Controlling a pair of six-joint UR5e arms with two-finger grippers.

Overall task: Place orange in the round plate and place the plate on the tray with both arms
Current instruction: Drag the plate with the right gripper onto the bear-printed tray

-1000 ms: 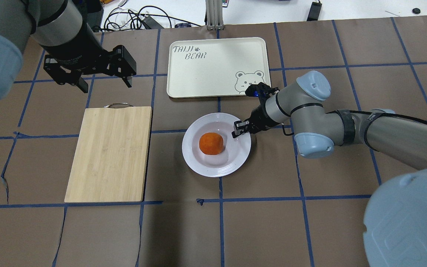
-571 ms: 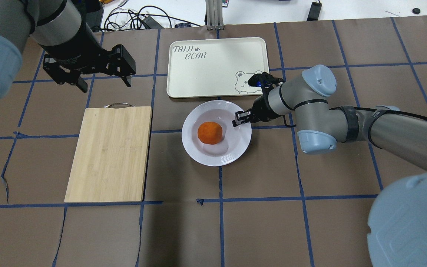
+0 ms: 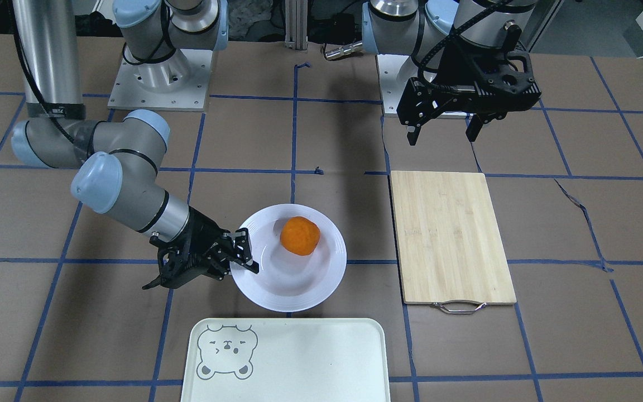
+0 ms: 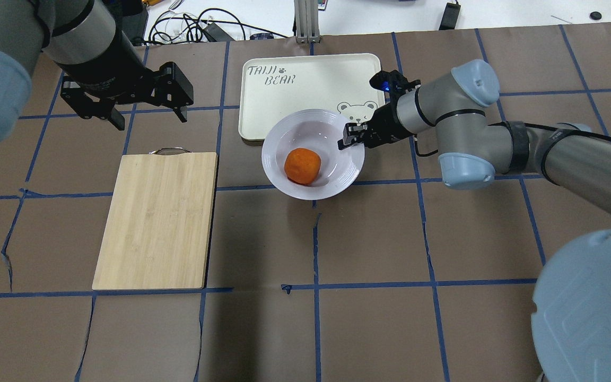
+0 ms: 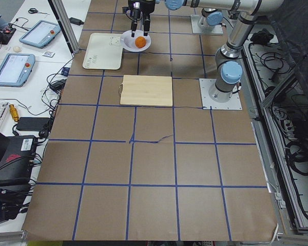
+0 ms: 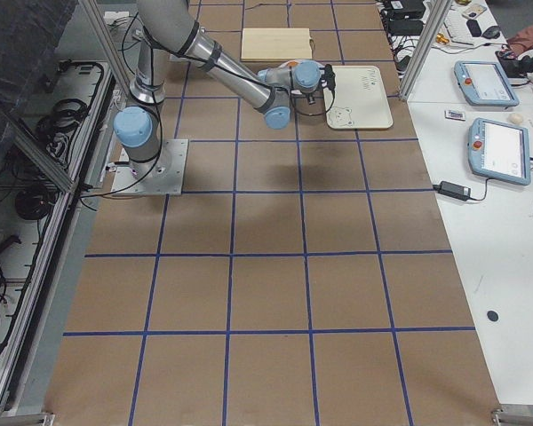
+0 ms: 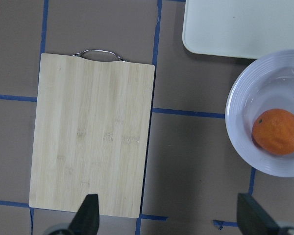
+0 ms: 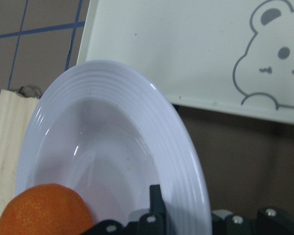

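orange [image 4: 302,165] sits in the well of the round plate [image 4: 273,159], toward its near side. the right gripper [image 4: 348,140] is clamped on the plate's right rim. in the overhead view the plate's far edge overlaps the near edge of the tray [image 4: 305,85] — from the front, a thin strip of table [image 4: 369,239] shows between them. a band of table separates the plate from the cutting board [image 4: 157,220]. the left gripper [image 4: 151,122] hangs spread and empty beyond the board's handle end, well apart from the plate.

- Brown paper ruled with blue tape [image 4: 374,284] covers the tabletop [image 4: 369,239].
- A white bench [image 6: 480,266] with two tablets [image 6: 500,151] lines one tabletop edge.
- Black cables [image 4: 199,26] tangle beyond the far edge.
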